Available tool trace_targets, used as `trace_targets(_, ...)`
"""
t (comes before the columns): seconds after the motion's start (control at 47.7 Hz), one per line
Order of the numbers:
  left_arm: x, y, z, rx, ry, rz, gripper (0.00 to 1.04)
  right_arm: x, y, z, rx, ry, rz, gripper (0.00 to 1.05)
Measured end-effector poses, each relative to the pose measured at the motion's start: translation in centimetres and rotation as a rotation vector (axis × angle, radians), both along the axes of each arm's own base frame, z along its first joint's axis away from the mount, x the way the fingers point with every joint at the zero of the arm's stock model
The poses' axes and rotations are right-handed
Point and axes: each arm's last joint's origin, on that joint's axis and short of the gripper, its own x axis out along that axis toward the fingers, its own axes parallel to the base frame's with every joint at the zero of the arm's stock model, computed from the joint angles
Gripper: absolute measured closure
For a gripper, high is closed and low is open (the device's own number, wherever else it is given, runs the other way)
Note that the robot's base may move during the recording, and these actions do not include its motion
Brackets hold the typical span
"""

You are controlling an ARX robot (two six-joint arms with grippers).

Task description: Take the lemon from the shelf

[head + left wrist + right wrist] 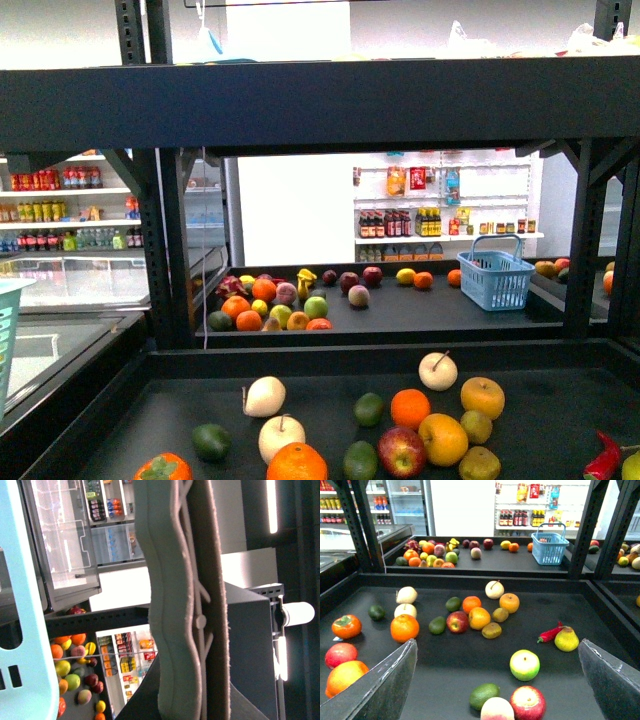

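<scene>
Lemon on shelf, just ahead of spread right gripper.

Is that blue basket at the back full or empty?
Cannot tell for sure. The blue basket stands upright on the far shelf deck, and nothing shows through its slats.

Loose fruit lies on the shelf deck before the spread right pincer; clustered fruit crowds the middle beyond.
</scene>
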Motion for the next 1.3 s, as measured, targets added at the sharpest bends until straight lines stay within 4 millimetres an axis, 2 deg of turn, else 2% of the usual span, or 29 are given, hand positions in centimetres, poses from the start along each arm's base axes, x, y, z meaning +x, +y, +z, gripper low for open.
trace_targets(0.168, 0.2, 1.7, -1.5, 0.01, -0.084, 0.008, 0.97, 0.0, 0.0, 0.0, 0.0, 0.0, 0.0, 0.08)
trace_targets(0.294, 0.1, 2.5, -3.4, 0.014, -0.092, -0.017, 0.97, 0.0, 0.0, 0.0, 0.0, 0.0, 0.0, 0.08)
trace_targets(0.42, -0.2, 2.6, -5.4, -0.018, -0.073, -0.023, 0.97, 0.0, 0.0, 0.0, 0.0, 0.0, 0.0, 0.08)
trace_targets(0.671, -1.5, 2.6, -6.7, -0.015, -0.101, -0.041, 0.97, 0.0, 0.0, 0.0, 0.0, 0.0, 0.0, 0.08)
trace_targets(0.734, -1.7, 2.5, -7.1, 0.006, -0.087, -0.052, 0.85, 0.0, 0.0, 0.0, 0.0, 0.0, 0.0, 0.08)
trace_targets(0.965, -2.2, 2.6, -8.4, 0.034, -0.001, -0.057, 0.27, 0.0, 0.0, 0.0, 0.0, 0.0, 0.0, 0.08)
trace_targets(1.07, -2.5, 2.9, -8.3, 0.047, 0.023, -0.055, 0.06, 0.0, 0.0, 0.0, 0.0, 0.0, 0.0, 0.08)
trace_targets(1.301, -3.0, 3.0, -6.6, 0.078, 0.019, -0.064, 0.08, 0.0, 0.0, 0.0, 0.0, 0.0, 0.0, 0.08)
